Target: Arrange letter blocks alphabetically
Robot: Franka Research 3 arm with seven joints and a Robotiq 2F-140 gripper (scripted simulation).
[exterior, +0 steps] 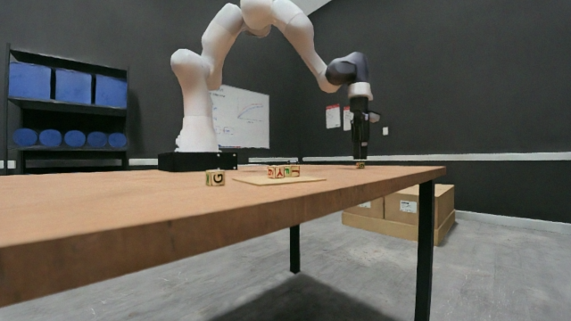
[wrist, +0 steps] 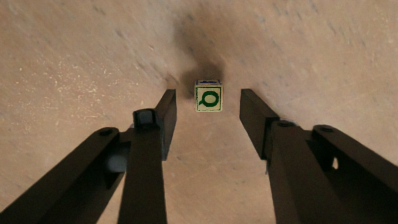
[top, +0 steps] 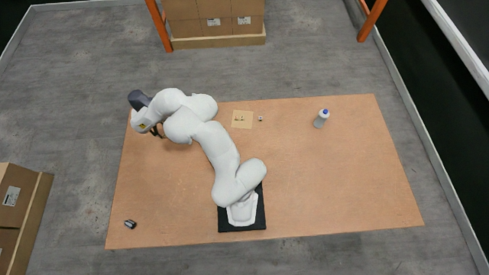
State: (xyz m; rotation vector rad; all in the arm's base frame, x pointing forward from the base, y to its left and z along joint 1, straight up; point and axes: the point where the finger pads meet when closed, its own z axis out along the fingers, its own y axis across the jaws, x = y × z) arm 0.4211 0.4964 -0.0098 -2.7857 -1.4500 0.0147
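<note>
A small wooden block with a green letter like a Q on top lies on the table near its far left edge, off the mat. My gripper is open, points straight down, and hangs just above this block with a finger on each side. The tan mat holds two lettered blocks side by side. A block with a black G stands on the table just right of the mat. In the top view the arm hides the Q block.
The wooden table carries a white bottle with a blue cap at the back right and a small black object at the front left corner. The robot base stands at the front edge. Cardboard boxes stand on the floor.
</note>
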